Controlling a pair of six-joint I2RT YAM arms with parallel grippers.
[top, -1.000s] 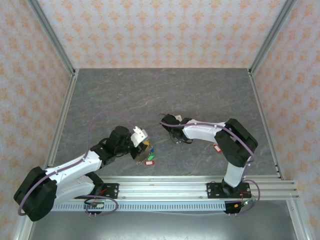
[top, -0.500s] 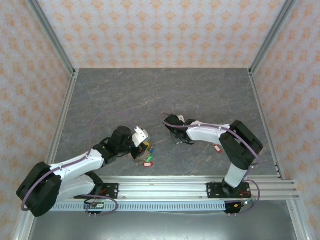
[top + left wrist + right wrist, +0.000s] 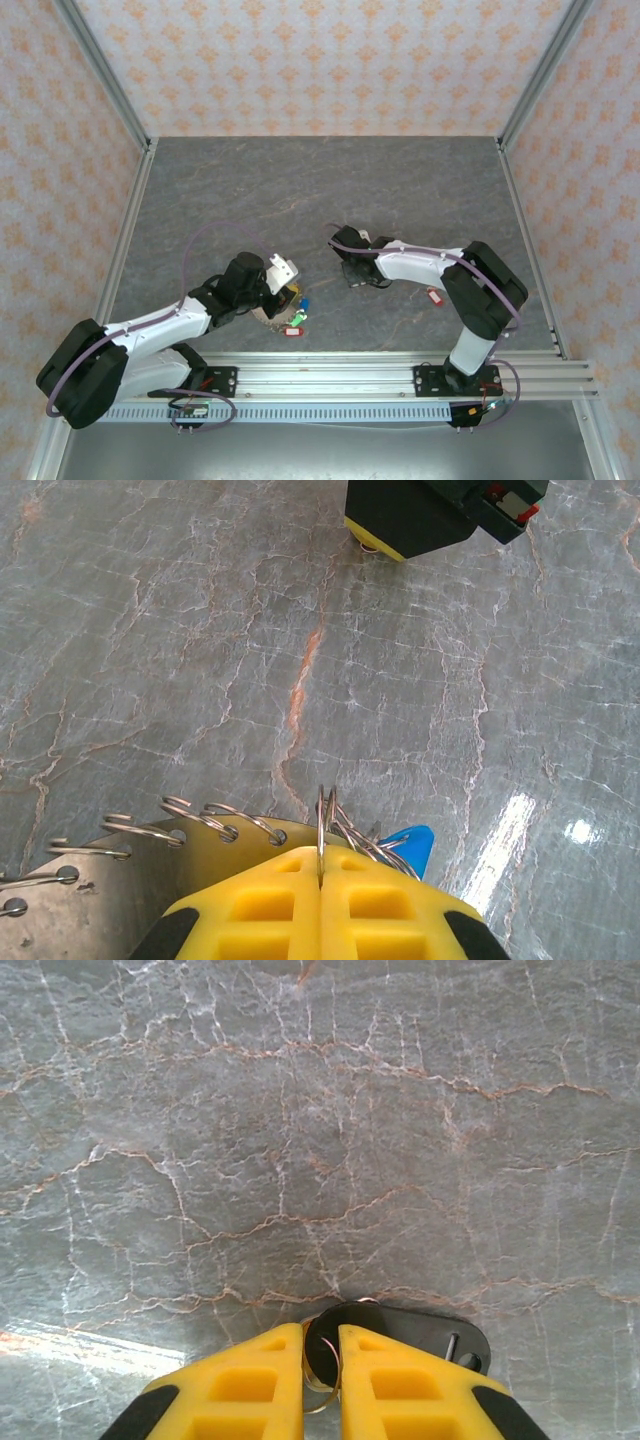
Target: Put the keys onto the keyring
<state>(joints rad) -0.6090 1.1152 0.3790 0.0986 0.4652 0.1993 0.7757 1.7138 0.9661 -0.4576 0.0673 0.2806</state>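
- From the overhead camera I saw both arms reaching in over a grey marbled table, the left arm low on the left and the right arm bent in from the right.
- The left gripper sat near the table's front edge, right over a small cluster of keys with green, blue and yellow tags.
- A red tag lay just in front of that cluster, nearer the arm bases.
- On the left wrist camera, the left gripper had its yellow jaws pressed together, clamped on a thin wire of the keyring.
- The keyring's rim curved away to the left of the jaws, lined with small wire loops, and a blue tag poked out just to their right.
- The right gripper pointed down at the table's middle, well apart from the key cluster.
- On the right wrist camera, the right gripper had its jaws a narrow gap apart, with the thin wire loop of a small black piece sitting in that gap; I could not tell whether they gripped it.
- The black piece lay flat on the table, touching the right-hand finger.
- Another red tag lay on the table just beside the right arm.
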